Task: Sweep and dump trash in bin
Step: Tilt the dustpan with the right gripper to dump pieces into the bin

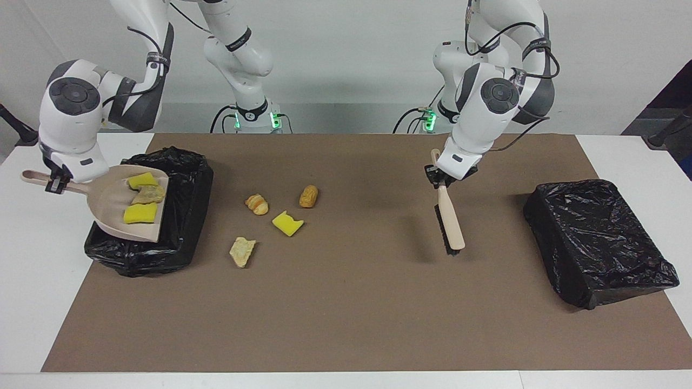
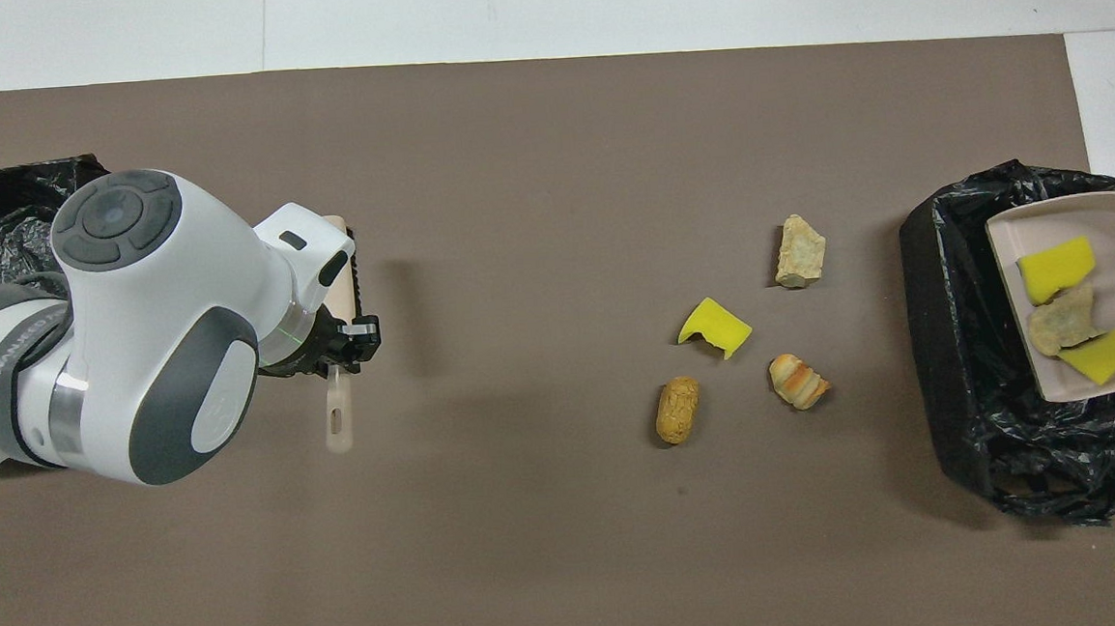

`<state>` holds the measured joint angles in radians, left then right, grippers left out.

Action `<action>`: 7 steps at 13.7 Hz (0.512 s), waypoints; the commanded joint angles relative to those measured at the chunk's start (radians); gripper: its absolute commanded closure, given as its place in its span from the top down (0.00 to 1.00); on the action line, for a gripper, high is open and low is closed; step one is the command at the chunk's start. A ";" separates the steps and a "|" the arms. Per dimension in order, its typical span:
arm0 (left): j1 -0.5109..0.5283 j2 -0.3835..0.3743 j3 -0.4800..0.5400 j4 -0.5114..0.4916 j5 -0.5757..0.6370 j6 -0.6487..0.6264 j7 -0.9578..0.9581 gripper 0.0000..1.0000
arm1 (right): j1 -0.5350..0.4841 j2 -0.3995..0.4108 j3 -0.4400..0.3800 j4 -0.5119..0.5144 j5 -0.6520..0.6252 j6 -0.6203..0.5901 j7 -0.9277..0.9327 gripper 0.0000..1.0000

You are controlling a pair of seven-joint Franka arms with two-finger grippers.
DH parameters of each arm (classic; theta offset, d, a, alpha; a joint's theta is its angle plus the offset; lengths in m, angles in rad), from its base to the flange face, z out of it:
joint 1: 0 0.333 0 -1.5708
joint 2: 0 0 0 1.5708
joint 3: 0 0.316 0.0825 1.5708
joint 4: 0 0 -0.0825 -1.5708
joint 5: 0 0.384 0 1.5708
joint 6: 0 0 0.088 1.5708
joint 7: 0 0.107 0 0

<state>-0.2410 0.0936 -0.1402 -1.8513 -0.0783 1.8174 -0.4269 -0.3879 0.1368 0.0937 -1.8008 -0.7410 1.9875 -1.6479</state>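
Right gripper (image 1: 57, 182), at your frame's left, pinches the beige plastic dustpan (image 1: 116, 208) handle; left gripper (image 1: 440, 181) clamps the beige black-bristled brush (image 1: 450, 224).

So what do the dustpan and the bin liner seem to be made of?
The dustpan looks like rigid moulded plastic, beige with a matte, smooth surface. The bin liner looks like thin black plastic film: it is crinkled and glossy, with bright glints on the folds.
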 commanded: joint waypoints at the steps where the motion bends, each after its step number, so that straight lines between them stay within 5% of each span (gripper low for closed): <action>1: 0.005 -0.014 -0.006 -0.012 0.011 -0.003 -0.013 0.00 | -0.008 -0.048 0.001 -0.061 -0.028 0.034 -0.042 0.00; 7: 0.003 -0.014 -0.006 -0.012 0.012 -0.004 -0.013 0.00 | 0.037 -0.057 0.003 -0.077 -0.141 0.008 0.025 0.00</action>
<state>-0.2410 0.0936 -0.1409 -1.8514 -0.0783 1.8174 -0.4271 -0.3674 0.1125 0.0937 -1.8413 -0.8448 2.0081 -1.6577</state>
